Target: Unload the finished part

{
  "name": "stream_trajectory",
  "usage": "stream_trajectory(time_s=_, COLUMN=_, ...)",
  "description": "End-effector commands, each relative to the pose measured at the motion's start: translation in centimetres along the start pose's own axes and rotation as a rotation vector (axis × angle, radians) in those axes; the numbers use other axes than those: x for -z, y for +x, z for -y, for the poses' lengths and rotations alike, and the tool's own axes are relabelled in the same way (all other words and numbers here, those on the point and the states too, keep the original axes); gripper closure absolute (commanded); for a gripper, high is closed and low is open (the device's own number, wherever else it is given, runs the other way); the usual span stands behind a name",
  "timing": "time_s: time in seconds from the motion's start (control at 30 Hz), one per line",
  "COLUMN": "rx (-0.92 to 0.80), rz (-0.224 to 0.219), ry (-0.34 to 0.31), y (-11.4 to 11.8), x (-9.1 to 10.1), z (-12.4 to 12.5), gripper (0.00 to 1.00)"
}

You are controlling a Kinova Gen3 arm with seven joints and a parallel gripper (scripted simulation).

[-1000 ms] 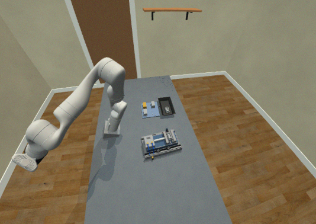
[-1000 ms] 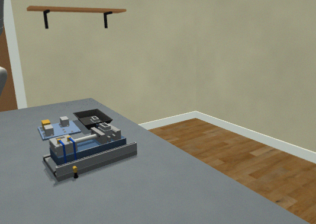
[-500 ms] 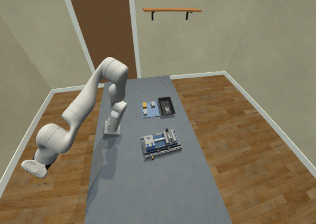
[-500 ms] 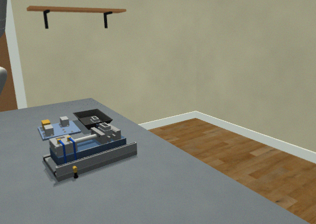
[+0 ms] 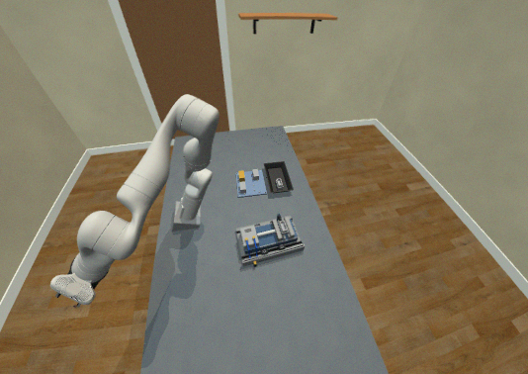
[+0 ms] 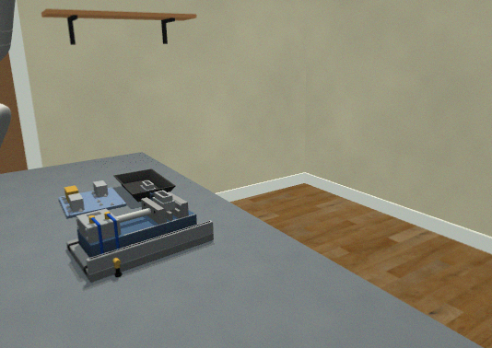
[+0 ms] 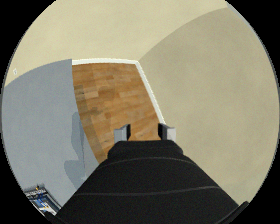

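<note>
The finished part point(image 5: 284, 226) point(image 6: 163, 196) is a small grey block with a light-rimmed pocket facing up. It sits between the jaws at the right end of the vise point(image 5: 248, 232) point(image 6: 138, 231), whose corner shows in the wrist view point(image 7: 42, 199). The black outfeed tray point(image 5: 276, 170) point(image 6: 132, 181) lies behind the vise. A small pale outlined shape point(image 5: 280, 182) point(image 6: 147, 183) shows on its floor; I cannot tell whether it is a part. My gripper point(image 5: 67, 300) point(image 7: 144, 129) is open and empty, far left of the vise, beyond the table's left edge. It is out of the exterior view.
A blue plate point(image 5: 254, 187) point(image 6: 92, 206) beside the tray bears a yellow block point(image 5: 241, 175) point(image 6: 71, 191) and two grey blocks. A grey rail point(image 5: 273, 252) point(image 6: 152, 249) runs along the vise's front, with a small yellow-topped knob point(image 5: 255, 263) point(image 6: 117, 263) before it.
</note>
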State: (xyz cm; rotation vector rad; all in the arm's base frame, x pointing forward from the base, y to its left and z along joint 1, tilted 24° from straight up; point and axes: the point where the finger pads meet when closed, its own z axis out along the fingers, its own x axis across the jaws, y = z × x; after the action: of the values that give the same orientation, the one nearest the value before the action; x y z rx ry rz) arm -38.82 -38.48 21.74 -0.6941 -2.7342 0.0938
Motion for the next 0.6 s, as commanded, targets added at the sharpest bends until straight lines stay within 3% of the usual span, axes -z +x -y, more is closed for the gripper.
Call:
stream_trajectory(time_s=0.0, rx=0.014, rz=0.021, ry=0.022, y=-2.5, x=1.1, z=0.6, gripper=0.00)
stream_trajectory(time_s=0.23, rx=0.014, rz=0.021, ry=0.022, y=-2.5, x=1.1, z=0.6, gripper=0.00)
stream_trajectory(time_s=0.27, rx=0.020, rz=0.050, ry=0.040, y=-5.3, x=2.2, z=0.9, gripper=0.00)
stream_trajectory(time_s=0.47, rx=0.020, rz=0.050, ry=0.040, y=-5.3, x=2.2, z=0.9, gripper=0.00)
stream_trajectory(time_s=0.5, rx=0.026, rz=0.078, ry=0.056, y=-8.1, x=3.4, z=1.0, gripper=0.00)
stream_trajectory(time_s=0.57, rx=0.026, rz=0.078, ry=0.056, y=-8.1, x=3.4, z=1.0, gripper=0.00)
